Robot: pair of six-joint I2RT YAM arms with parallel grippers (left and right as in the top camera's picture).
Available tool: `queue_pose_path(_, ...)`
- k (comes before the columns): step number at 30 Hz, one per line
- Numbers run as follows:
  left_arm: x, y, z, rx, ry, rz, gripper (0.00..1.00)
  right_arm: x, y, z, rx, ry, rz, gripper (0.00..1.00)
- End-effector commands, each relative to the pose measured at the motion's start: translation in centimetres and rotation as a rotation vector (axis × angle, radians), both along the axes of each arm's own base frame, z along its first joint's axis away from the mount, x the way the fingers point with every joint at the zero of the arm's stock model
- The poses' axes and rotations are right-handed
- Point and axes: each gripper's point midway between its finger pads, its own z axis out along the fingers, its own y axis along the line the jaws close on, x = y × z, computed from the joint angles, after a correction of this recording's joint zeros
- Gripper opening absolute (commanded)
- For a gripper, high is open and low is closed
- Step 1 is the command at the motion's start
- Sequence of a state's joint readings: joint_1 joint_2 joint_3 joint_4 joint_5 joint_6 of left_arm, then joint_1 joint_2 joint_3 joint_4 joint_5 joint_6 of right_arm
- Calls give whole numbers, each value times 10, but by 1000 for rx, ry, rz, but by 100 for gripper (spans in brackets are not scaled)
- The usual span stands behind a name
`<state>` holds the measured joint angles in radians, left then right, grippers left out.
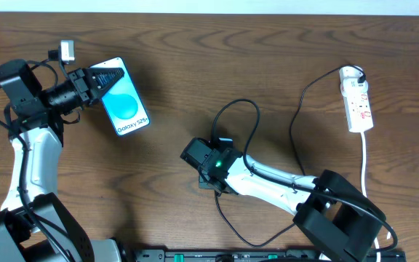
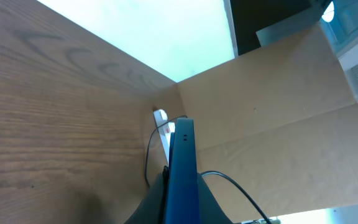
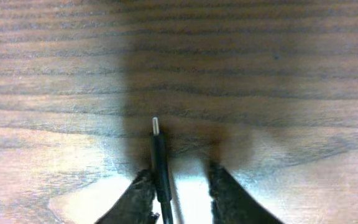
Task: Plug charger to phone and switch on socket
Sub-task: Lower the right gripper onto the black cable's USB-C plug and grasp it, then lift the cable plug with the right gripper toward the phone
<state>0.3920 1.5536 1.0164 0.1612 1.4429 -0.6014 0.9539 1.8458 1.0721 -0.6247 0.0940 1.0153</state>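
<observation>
Wood table (image 1: pixel 195 51): carries the charger and the socket; the phone is held up above it
Phone (image 1: pixel 124 98): above the left side of the table, blue screen lit and facing up in the overhead view; seen edge-on between the fingers in the left wrist view; charging port not visible in any view
Left gripper (image 1: pixel 97 78): clamped on the end of the phone nearest its arm
Charger (image 1: pixel 294 135): thin black cable running from the far end of the socket, looping over the middle of the table and ending under the right arm
Connector tip (image 3: pixel 156 127): lying on the wood, pointing away from the right wrist, well apart from the phone
Right gripper (image 3: pixel 180 177): down at the table, fingers apart on either side of the cable just behind the tip; cable against one finger, clear gap to the other; no grip judged yet
Socket (image 1: pixel 357 98): at the right side near the far edge, neither gripper near it; switch position too small to tell
Done: phone held; right fingers placed around the cable end
Left to do: close on the cable, carry the tip across to the phone, seat it in the port, press the socket switch
Progress: judged early, well under half, with neither named goal met
</observation>
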Motion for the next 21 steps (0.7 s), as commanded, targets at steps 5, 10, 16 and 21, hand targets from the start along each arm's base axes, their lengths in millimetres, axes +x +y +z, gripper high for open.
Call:
queue_pose_path(5, -5, -3, 20, 10, -64, -34, 7, -13, -5, -13, -11, 63, -2, 1)
queue_pose_path(10, -5, -3, 20, 10, -64, -34, 7, -4, -12, -12, -8, 61, -36, 1)
queue_pose_path(16, -5, -3, 20, 10, -63, -34, 7, 22, -9, 3, 112, 113, -21, 1)
queue_pose_path(21, -5, -3, 20, 10, -64, -34, 7, 50, 11, 39, 371, 177, 80, 1)
